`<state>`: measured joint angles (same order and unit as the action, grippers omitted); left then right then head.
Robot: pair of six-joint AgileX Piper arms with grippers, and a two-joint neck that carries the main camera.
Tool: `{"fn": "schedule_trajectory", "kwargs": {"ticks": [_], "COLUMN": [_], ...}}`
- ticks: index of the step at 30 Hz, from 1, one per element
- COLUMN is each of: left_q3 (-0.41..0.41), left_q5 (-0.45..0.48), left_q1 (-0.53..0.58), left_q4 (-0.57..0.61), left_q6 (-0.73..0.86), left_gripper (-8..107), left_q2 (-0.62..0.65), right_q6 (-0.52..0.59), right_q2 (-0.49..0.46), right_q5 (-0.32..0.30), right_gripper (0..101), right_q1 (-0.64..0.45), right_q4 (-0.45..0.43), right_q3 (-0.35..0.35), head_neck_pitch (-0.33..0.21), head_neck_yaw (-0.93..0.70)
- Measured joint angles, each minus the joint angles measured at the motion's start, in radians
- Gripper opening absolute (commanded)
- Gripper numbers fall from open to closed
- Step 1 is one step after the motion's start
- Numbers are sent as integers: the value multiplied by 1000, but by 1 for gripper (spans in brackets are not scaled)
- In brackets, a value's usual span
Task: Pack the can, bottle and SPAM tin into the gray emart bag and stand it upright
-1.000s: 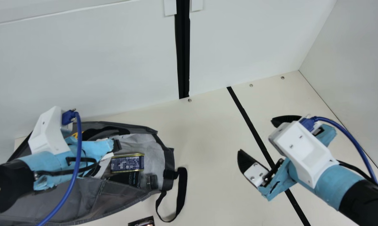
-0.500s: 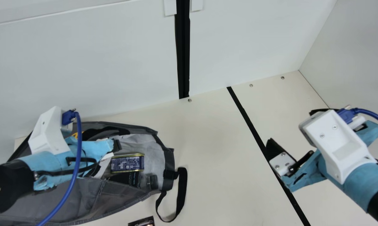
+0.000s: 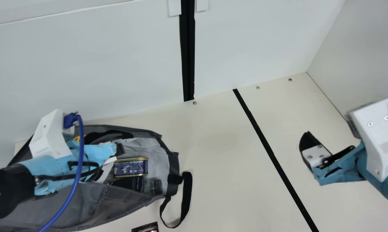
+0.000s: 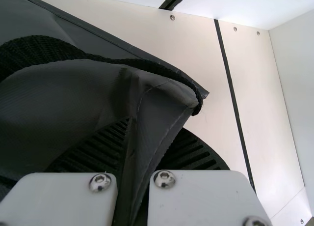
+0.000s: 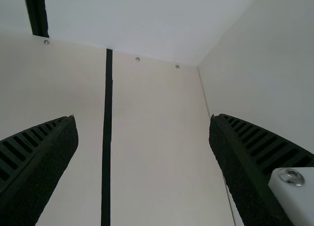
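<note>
Gray emart bag: bag (image 3: 68,204) on cream counter (image 3: 213,145), in L part of main view; mouth faces neck cam, pale lining (image 3: 155,151) visible; whether it stands or lies, can't tell.
SPAM tin: tin (image 3: 130,167), blue label w/ gold rim, inside bag, near its strap end.
Bottle: dark bottle (image 3: 129,184) inside bag, just beside tin on the side nearer the bottom edge of main view; cap (image 3: 156,187) points toward strap end; tin/bottle contact, can't tell.
Strap: black loop (image 3: 187,190) hangs out of bag's R end, spread on counter.
L gripper: L gripper (image 3: 99,154) over bag mouth, partly hiding contents; in L wrist view, L gripper (image 4: 142,155) clamped on gray bag fabric, fold (image 4: 159,118) btwn ribbed fingers (image 4: 95,150), dark webbing (image 4: 39,49) along adj. bag edge.
R gripper: R gripper (image 3: 337,167) over R part of counter, well apart from bag; in R wrist view, fingers spread wide, nothing btwn them.
Blue cable: cable (image 3: 79,145) curves down over L arm.
Stripe: black line (image 3: 271,154) runs across counter, btwn bag and R gripper.
Packet: small dark obj. (image 3: 145,227) at bottom edge of main view, outside bag, near strap; cut off, type unclear.
Walls: white back wall (image 3: 116,64) w/ black vert. strip (image 3: 188,48); side wall (image 3: 368,64) at R.
</note>
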<state>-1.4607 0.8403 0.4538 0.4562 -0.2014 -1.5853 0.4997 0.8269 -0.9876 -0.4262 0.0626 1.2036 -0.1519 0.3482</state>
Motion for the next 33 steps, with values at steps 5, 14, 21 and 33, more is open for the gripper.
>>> {"fn": "schedule_trajectory", "kwargs": {"ticks": [5,14,21,33], "left_q3": [0,0,0,0], "left_q5": [0,0,0,0], "left_q1": [0,0,0,0], "left_q4": [0,0,0,0], "left_q6": [0,0,0,0], "left_gripper": [-8,-8,-8,-8], "left_q2": [0,0,0,0], "right_q6": [-57,-141,-210,-330], "right_q2": [7,27,41,51], "right_q5": [-46,-126,-187,-234], "right_gripper": [95,95,95,95], "right_q1": [-40,-68,-66,-72], "right_q4": [-30,-94,-132,-147], "right_q3": [49,133,197,214], "head_neck_pitch": [0,0,0,0], "head_neck_yaw": [-2,0,-2,0]}}
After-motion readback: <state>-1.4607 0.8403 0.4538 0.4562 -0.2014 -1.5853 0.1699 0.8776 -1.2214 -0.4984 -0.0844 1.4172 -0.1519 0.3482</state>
